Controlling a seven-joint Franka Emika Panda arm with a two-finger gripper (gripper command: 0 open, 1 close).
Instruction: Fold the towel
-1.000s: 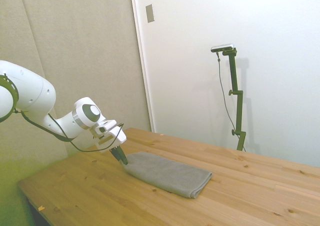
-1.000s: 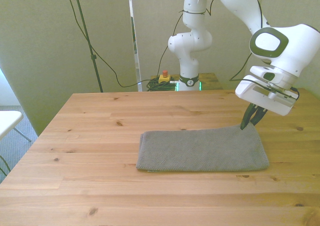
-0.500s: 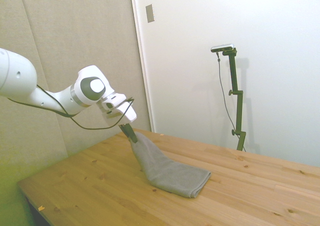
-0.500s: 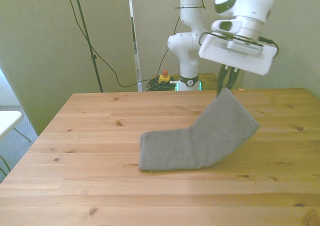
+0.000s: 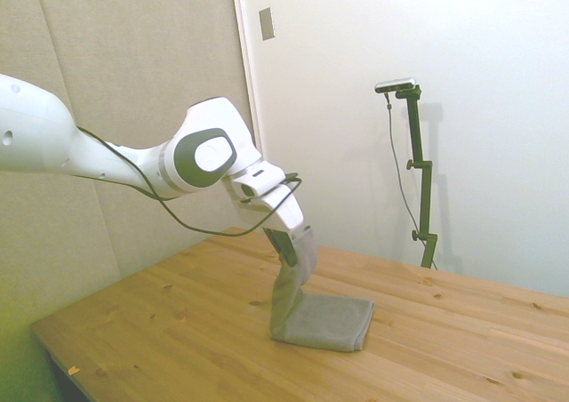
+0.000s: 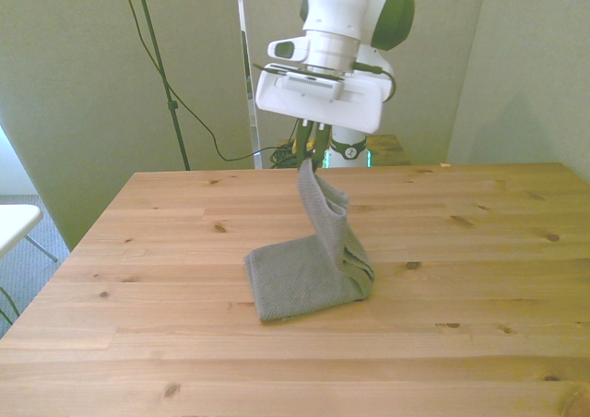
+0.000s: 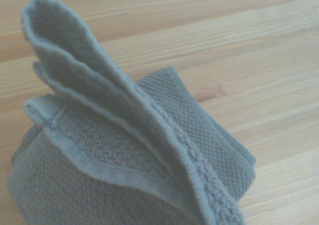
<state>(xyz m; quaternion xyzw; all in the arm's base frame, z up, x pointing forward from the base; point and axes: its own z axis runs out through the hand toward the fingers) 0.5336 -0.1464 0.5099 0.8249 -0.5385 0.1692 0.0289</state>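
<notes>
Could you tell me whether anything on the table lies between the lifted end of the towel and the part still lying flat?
Nothing visible does. The gripper holds one end of the towel up above the flat part, and only bare table surrounds it.

wooden table (image 6: pixel 166 343) with grey towel's (image 6: pixel 300 283) lower half flat on it

Side view: off one side of desk (image 5: pixel 178 331), arm entering from left. Front view: across desk (image 6: pixel 479 251), facing robot. Wrist view: close above towel (image 7: pixel 124 155). All share towel (image 5: pixel 311 313) (image 6: pixel 304 269).
</notes>
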